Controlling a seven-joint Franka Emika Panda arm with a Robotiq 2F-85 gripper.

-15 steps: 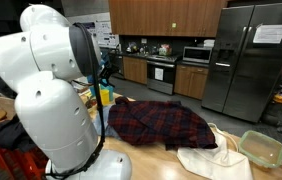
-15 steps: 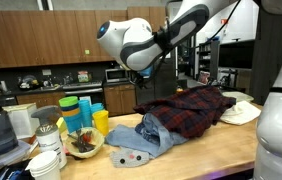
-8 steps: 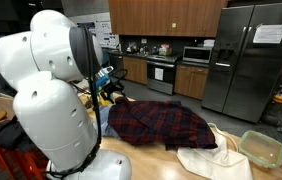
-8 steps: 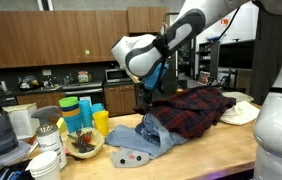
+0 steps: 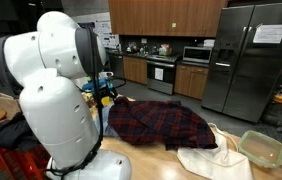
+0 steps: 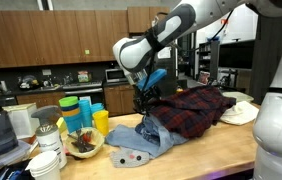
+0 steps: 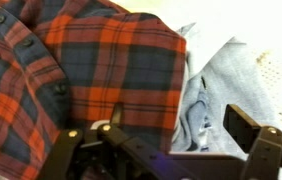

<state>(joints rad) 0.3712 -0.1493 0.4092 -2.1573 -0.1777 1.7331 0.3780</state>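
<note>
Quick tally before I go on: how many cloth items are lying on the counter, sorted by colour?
Red and navy plaid shirt: 1
Light blue denim garment: 1
Cream cloth: 1
Grey knitted item: 1
Total: 4 cloth items, as far as these views show.

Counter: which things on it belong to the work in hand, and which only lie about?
In hand: gripper, open, over the plaid shirt and the light blue garment beside it.
Lying about: white cloth, container, coloured cups, bowl.
</note>
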